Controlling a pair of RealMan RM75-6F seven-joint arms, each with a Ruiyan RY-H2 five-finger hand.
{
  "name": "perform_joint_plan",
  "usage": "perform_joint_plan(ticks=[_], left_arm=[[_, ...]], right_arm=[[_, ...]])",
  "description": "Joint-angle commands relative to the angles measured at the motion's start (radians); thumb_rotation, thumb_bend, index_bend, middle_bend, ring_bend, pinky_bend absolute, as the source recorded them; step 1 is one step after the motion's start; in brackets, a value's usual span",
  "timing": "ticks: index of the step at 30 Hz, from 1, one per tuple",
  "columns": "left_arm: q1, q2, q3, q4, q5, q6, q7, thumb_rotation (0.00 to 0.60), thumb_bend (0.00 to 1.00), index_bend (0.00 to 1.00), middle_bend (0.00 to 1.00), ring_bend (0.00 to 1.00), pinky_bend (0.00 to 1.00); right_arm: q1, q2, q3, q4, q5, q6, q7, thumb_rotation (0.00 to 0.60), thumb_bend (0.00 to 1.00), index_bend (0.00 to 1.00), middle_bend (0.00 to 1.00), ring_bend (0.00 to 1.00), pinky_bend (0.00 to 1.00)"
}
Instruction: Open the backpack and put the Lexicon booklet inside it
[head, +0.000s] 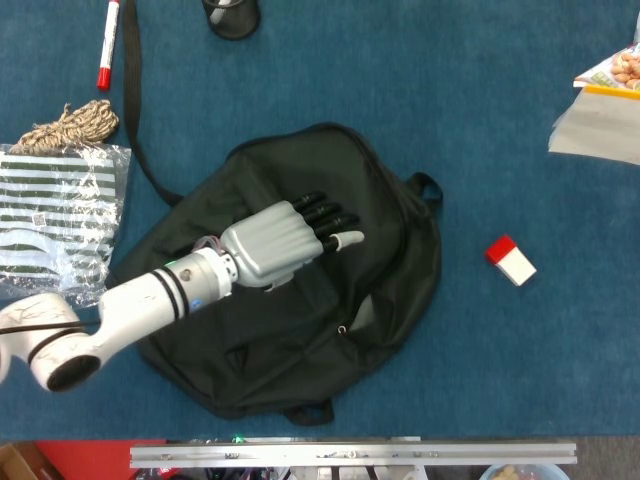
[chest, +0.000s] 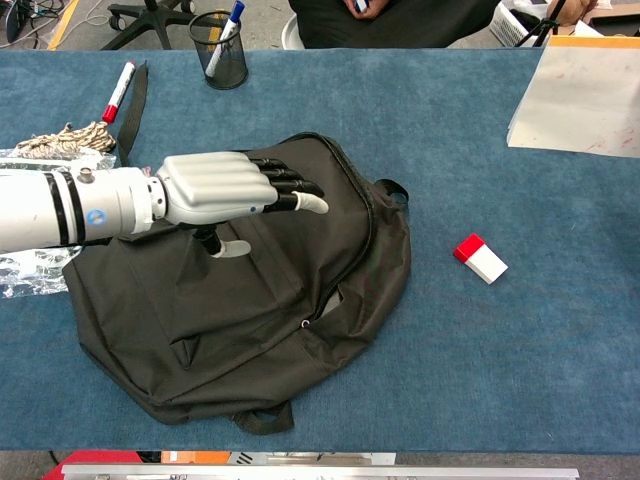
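The black backpack (head: 300, 270) lies flat in the middle of the blue table, also seen in the chest view (chest: 250, 290). Its zipper shows a short gap by the pull (head: 343, 329), low on its right side. My left hand (head: 285, 240) reaches in from the left and lies stretched over the bag's upper middle with nothing in it; in the chest view the left hand (chest: 230, 190) has its fingers straight and its thumb hanging below. A flat booklet-like item under a clear sleeve (head: 600, 115) lies at the far right edge; its title is unreadable. My right hand is out of sight.
A small red and white box (head: 511, 261) sits right of the bag. At the left are a striped plastic bag (head: 55, 215), a twine bundle (head: 70, 125), a red marker (head: 107, 45) and a black strap. A mesh pen cup (chest: 219, 50) stands at the back.
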Motion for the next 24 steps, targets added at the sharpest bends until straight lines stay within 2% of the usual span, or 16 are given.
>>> perform_joint_plan(ticks=[1,12,24], left_arm=[[-0.025,-0.03,-0.006,0.005,-0.042,-0.012,0.038,0.6,0.36,0.0,0.0,0.0,0.05],[-0.092,-0.093,-0.015,0.033,-0.186,-0.026,0.13,0.6,0.37,0.0,0.0,0.0,0.05],[-0.179,-0.167,0.014,0.071,-0.359,-0.005,0.273,0.6,0.37,0.0,0.0,0.0,0.05]], right_arm=[[0.001,0.0,0.0,0.002,0.003,-0.002,0.0,0.6,0.52,0.75,0.56,0.42,0.55],[0.009,-0.006,0.003,0.01,0.015,-0.003,-0.004,0.6,0.52,0.76,0.56,0.42,0.55],[0.013,-0.012,0.003,0.019,0.028,-0.005,-0.008,0.6,0.52,0.76,0.56,0.42,0.55]])
